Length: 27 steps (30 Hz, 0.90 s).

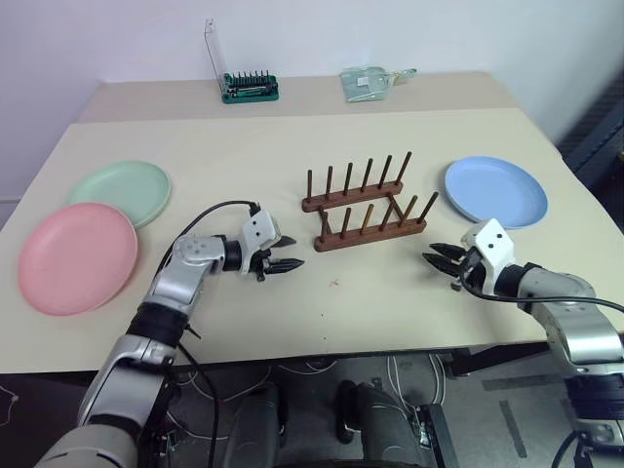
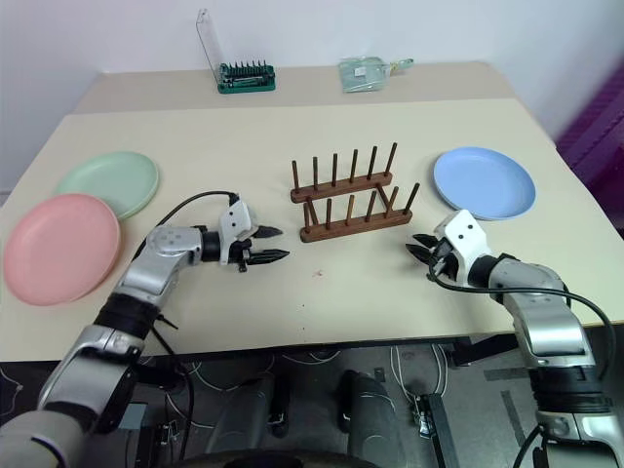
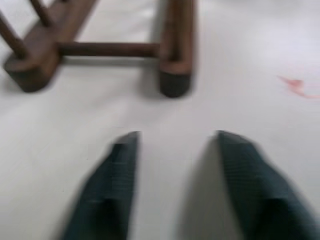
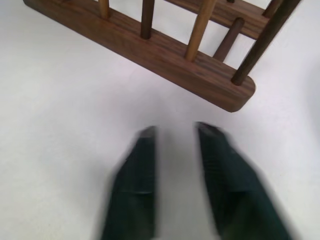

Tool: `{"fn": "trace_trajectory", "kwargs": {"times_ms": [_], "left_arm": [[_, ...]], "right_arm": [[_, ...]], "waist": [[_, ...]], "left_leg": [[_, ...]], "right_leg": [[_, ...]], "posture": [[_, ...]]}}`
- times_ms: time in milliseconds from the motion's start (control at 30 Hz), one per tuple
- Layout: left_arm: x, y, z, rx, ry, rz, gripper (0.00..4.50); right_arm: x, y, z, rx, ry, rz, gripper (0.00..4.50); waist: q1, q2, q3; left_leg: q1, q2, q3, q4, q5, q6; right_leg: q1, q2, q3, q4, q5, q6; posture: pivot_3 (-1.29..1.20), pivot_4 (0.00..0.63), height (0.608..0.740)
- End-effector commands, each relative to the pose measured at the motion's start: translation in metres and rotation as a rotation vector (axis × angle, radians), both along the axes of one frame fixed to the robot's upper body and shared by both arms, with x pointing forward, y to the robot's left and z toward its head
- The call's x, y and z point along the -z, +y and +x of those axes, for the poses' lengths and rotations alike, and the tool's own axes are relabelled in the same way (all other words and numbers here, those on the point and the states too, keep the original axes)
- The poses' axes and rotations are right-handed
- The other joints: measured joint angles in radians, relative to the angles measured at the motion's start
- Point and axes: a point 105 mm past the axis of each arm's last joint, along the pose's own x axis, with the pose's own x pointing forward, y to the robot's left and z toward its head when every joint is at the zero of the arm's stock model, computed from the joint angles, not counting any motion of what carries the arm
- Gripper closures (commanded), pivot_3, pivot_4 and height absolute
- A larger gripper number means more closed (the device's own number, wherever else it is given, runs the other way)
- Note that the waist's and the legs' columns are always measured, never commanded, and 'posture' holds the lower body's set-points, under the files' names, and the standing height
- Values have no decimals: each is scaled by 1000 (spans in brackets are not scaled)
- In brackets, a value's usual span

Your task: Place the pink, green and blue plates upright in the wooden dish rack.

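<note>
Two pegged rails form the dark-brown wooden dish rack (image 1: 363,205).

The wooden dish rack (image 1: 363,207) stands at the middle of the desk, dark reddish-brown, with two parallel rails joined by crossbars and a row of thin upright pegs on each; no plate sits in it. The pink plate (image 1: 77,257) lies flat at the near left of the desk. The green plate (image 1: 121,192) lies flat just behind it, their rims close together. The blue plate (image 1: 495,190) lies flat to the right of the rack, apart from it.
</note>
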Motion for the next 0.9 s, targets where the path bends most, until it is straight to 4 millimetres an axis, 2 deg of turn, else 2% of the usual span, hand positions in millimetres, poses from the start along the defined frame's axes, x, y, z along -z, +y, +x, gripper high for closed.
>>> {"fn": "trace_trajectory", "kwargs": {"times_ms": [33, 167, 233, 367, 467, 600, 733, 900], "left_arm": [[-8, -27, -16, 72, -48, 14, 3346], [-9, -55, -14, 26, -46, -27, 3346], [-4, -62, -8, -21, -48, -4, 3346], [13, -53, 20, -235, -7, 54, 3346], [12, -39, 44, -374, -77, 74, 3346], [10, -27, 63, -485, -97, 51, 3346], [10, -26, 68, -500, -108, 43, 3346], [6, -28, 68, -497, -114, 9, 3346]], "right_arm": [[-1, 2, 10, 14, -28, -70, 4500], [0, 12, 21, 18, -33, -88, 4500], [1, 16, 28, 31, -39, -104, 4500], [3, 22, 40, 57, -58, -124, 4500], [4, 24, 56, 114, -77, -120, 4500], [2, 28, 71, 148, -113, -129, 4500], [-5, 27, 84, 188, -138, -118, 4500], [-6, 24, 87, 191, -150, -125, 4500]], "waist": [[3, 0, 0], [12, 0, 0], [13, 0, 0], [20, -1, -1], [19, -2, -3], [14, -2, -4], [-2, -1, -4], [-4, -1, -4]], "left_leg": [[0, 0, 0, 0, 0, 0], [-1, -1, 0, 1, 0, 0], [-1, -1, 0, 1, 0, 0], [0, -1, 2, 1, 0, 0], [1, -1, 1, 2, 0, 0], [4, -1, 0, 2, 0, 0], [5, -1, 0, 2, 0, 0], [5, -1, 3, 1, 0, 0]], "right_leg": [[0, 0, 0, 0, 0, 0], [0, 0, 0, 0, 0, 0], [0, 0, 0, 0, 0, 0], [0, 1, 0, 1, 0, 0], [2, 1, 0, 2, 0, 0], [4, 1, 0, 3, 0, 0], [5, 1, 0, 3, 0, 0], [6, 1, 0, 3, 0, 0]], "posture": [[0, 150, 730], [0, 150, 730], [0, 150, 730], [0, 150, 730], [0, 150, 730], [0, 150, 730], [0, 150, 730], [0, 150, 730]]}}
